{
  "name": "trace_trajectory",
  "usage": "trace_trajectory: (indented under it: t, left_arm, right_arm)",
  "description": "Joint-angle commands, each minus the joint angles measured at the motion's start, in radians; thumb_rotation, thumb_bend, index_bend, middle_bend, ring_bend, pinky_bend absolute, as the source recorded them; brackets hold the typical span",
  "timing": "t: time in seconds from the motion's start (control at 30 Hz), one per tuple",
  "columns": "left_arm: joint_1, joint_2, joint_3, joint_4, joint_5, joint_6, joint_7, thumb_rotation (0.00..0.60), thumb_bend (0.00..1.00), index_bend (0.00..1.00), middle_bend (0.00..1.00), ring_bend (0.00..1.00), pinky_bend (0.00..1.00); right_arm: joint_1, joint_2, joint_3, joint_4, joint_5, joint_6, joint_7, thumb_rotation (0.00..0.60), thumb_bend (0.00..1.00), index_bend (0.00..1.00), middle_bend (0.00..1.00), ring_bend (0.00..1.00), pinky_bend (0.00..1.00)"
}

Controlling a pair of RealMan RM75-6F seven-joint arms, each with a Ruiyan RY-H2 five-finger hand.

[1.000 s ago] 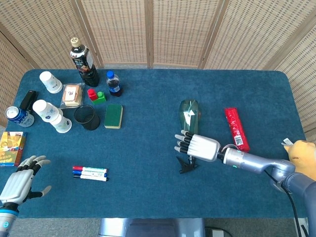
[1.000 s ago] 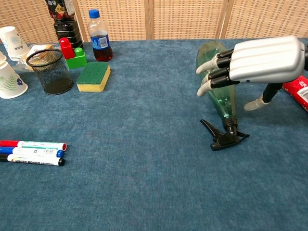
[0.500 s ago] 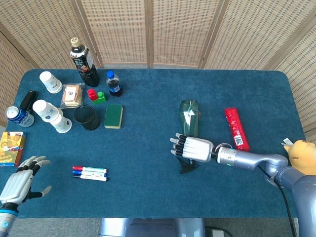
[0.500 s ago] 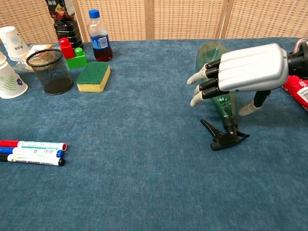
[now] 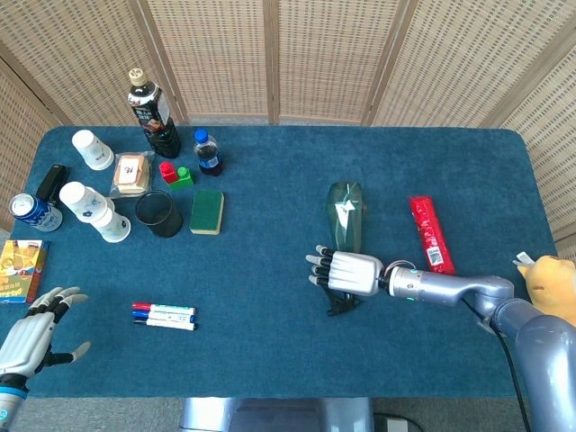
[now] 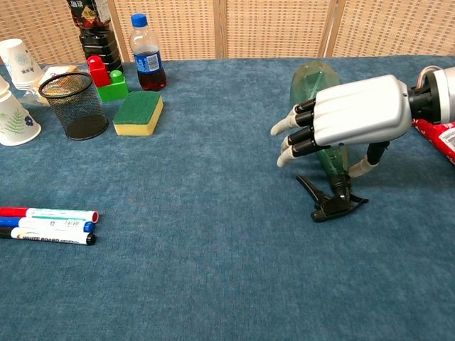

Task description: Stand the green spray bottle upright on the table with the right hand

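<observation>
The green spray bottle point(image 5: 345, 212) point(image 6: 313, 82) lies on its side on the blue table, its black trigger head point(image 6: 330, 199) toward the near edge. My right hand point(image 5: 344, 272) point(image 6: 343, 118) hovers palm down over the bottle's neck, fingers spread out to the left, thumb down on the right side of the neck. It holds nothing. Part of the bottle is hidden under the hand. At the table's near left corner my left hand point(image 5: 27, 333) is open and empty, far from the bottle.
A red packet point(image 5: 431, 234) point(image 6: 439, 135) lies right of the bottle. At the far left stand a mesh cup point(image 6: 74, 105), sponge point(image 6: 138, 113), cola bottle point(image 6: 147, 62), toy blocks, paper cups and a dark bottle point(image 5: 154, 114). Markers point(image 6: 46, 224) lie near the front left.
My right hand has slid a little left over the bottle's neck and sunk lower. The bottle has not moved.
</observation>
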State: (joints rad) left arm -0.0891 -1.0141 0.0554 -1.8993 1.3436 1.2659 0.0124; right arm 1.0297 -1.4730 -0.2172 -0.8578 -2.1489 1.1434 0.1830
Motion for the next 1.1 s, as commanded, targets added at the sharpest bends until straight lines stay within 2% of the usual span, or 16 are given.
trace_trajectory:
  t: [0.03, 0.33, 0.7, 1.1]
  left_arm:
    - [0.002, 0.002, 0.002, -0.003, 0.004, 0.003, -0.004, 0.600, 0.30, 0.21, 0.16, 0.09, 0.02]
    - [0.009, 0.011, 0.009, -0.012, 0.022, 0.011, -0.019, 0.600, 0.30, 0.21, 0.16, 0.09, 0.02]
    - [0.005, 0.019, 0.012, -0.029, 0.041, 0.006, -0.034, 0.600, 0.30, 0.21, 0.16, 0.09, 0.02]
    - [0.015, 0.034, 0.024, -0.055, 0.059, 0.017, -0.036, 0.600, 0.30, 0.21, 0.16, 0.09, 0.02]
  right_arm:
    - [0.001, -0.011, -0.008, 0.015, 0.004, 0.006, 0.006, 0.600, 0.21, 0.18, 0.25, 0.09, 0.21]
    - [-0.002, -0.029, -0.034, 0.062, 0.012, 0.027, 0.022, 0.600, 0.21, 0.19, 0.25, 0.09, 0.21]
    - [-0.008, -0.008, -0.055, 0.056, 0.025, 0.046, 0.015, 0.600, 0.20, 0.19, 0.25, 0.09, 0.21]
    - [-0.027, -0.043, -0.083, 0.144, 0.036, 0.067, 0.058, 0.600, 0.17, 0.21, 0.26, 0.10, 0.21]
